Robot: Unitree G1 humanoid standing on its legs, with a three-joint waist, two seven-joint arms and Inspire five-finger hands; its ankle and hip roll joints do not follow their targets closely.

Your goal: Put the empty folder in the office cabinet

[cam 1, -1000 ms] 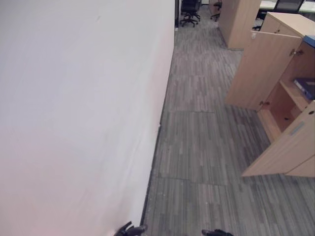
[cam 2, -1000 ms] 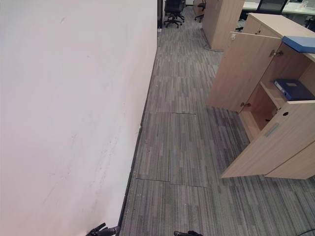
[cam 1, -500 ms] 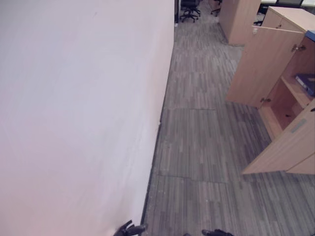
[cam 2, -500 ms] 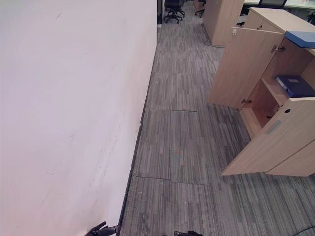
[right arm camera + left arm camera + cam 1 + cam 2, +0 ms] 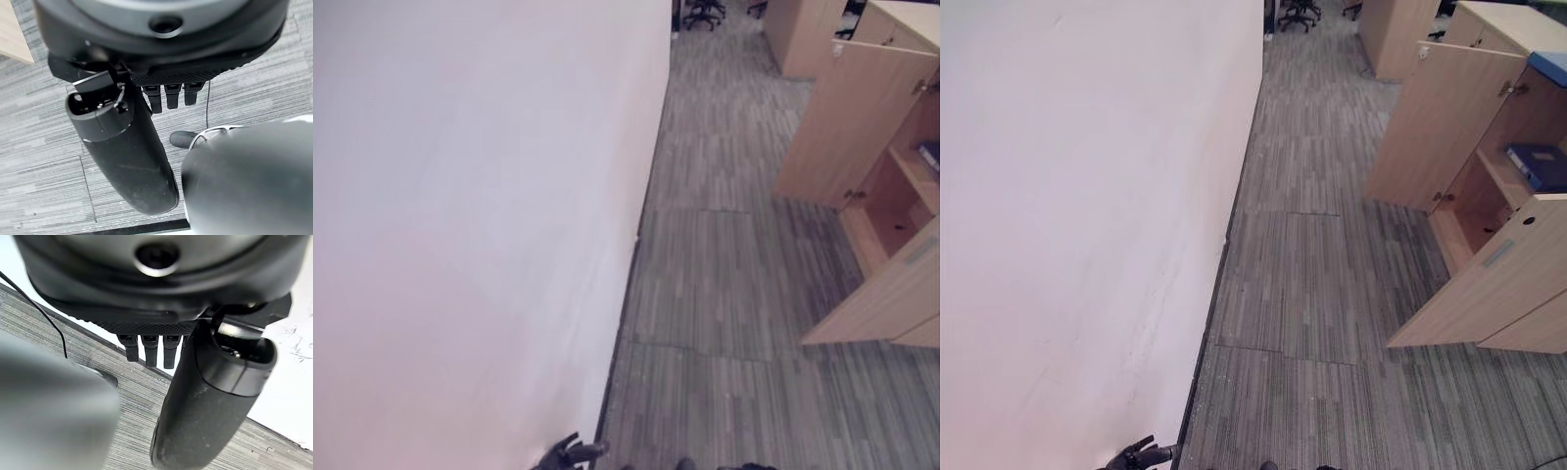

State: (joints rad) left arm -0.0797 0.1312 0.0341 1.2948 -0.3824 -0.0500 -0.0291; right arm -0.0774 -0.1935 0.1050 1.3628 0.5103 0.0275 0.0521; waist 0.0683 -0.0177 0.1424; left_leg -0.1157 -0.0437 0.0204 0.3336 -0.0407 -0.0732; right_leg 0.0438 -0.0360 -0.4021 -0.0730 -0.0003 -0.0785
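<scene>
The wooden office cabinet (image 5: 1435, 127) stands at the right with both doors swung open. A blue folder (image 5: 1540, 164) lies on its middle shelf, and another blue item (image 5: 1551, 67) rests on its top. My left hand (image 5: 205, 401) hangs low beside the wall with straight fingers (image 5: 149, 350) and holds nothing; it also peeks in at the bottom edge of the left eye view (image 5: 570, 454). My right hand (image 5: 127, 152) hangs over the carpet, fingers (image 5: 168, 95) straight and empty. Both hands are far from the cabinet.
A long white wall (image 5: 460, 196) runs along the left side. Grey striped carpet (image 5: 1312, 274) stretches between it and the cabinet. Farther back stand a second wooden cabinet (image 5: 1396, 34) and office chairs (image 5: 1298, 12). The near open door (image 5: 1489, 284) juts into the aisle.
The whole picture has shifted: the cabinet now sits farther right and higher, so the camera moved. The hands keep the same low, hanging pose.
</scene>
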